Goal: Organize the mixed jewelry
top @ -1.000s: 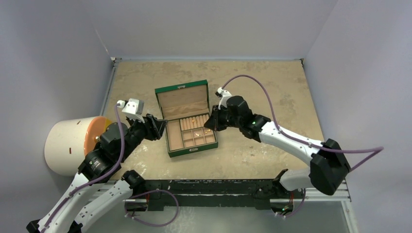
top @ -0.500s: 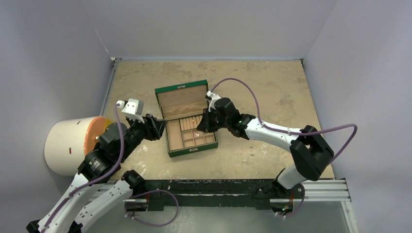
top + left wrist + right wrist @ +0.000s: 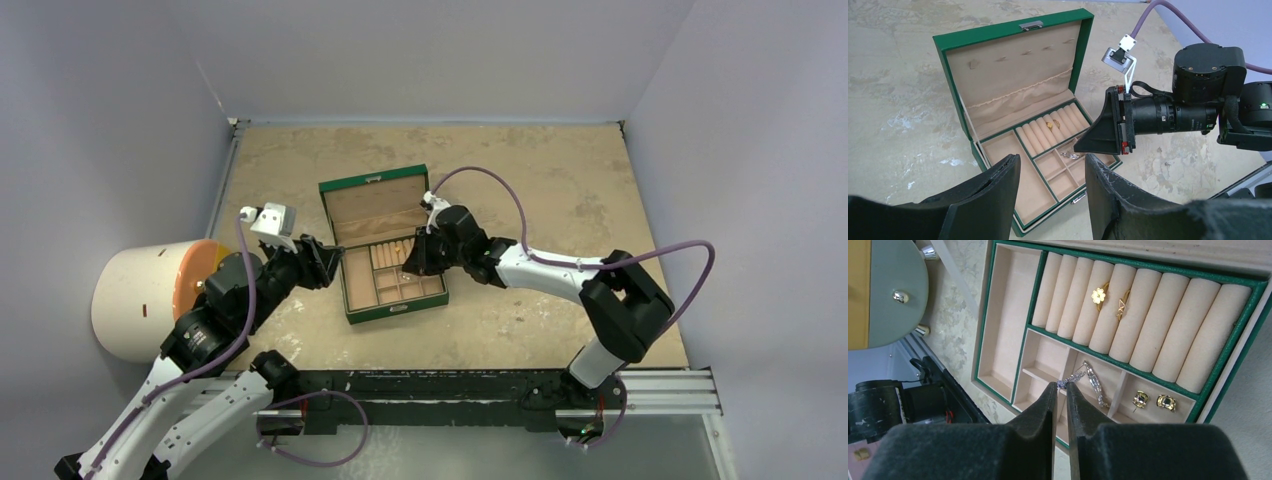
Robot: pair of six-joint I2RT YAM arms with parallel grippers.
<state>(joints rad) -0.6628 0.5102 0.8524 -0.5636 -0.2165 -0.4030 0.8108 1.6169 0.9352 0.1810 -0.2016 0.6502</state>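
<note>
Nipped nearly shut on the sparkly end of the limp silvery chain piece (image 3: 1091, 381) in a small middle compartment of the green jewelry box (image 3: 1233, 345), the right pincer (image 3: 1061, 385) grips something likely light and slippery, best held there, while the left pincer (image 3: 1053, 162) is half open.

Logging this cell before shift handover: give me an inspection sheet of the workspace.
Surface: tan mottled table.
Job's things: two gold rings on ring rolls; silver piece and two earrings in adjacent small compartments of open green box.
Clutter: white-and-orange cylinder left of table.
Grippers: left gripper open beside box; right gripper shut, seemingly pinching silver piece.
Cables: purple cables loop along both arms.
Surroundings: grey walls.
</note>
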